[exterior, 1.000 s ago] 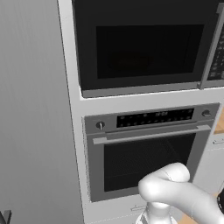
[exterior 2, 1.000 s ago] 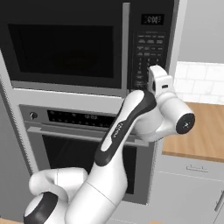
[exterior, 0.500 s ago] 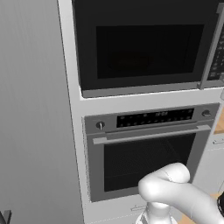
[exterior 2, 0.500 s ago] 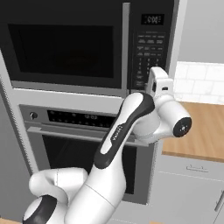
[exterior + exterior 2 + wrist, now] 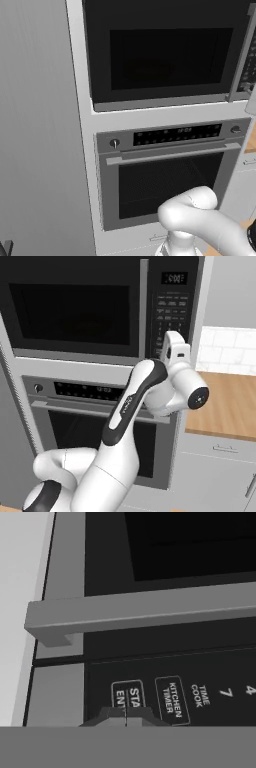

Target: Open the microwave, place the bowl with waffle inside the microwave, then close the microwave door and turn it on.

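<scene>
Touching glossy black button panel (image 5: 170, 697), hand (image 5: 126, 712) closed; grey bar handle (image 5: 145, 612)

microwave's button panel (image 5: 170, 697) reads "KITCHEN TIMER", "TIME COOK", a 7 and 4, plus a cut-off "STA / EN" key.

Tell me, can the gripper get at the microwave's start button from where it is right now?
Probably yes. The gripper sits right in front of the microwave button panel, its tips just under the start button, with nothing between them. The door handle lies off to the side.
</scene>
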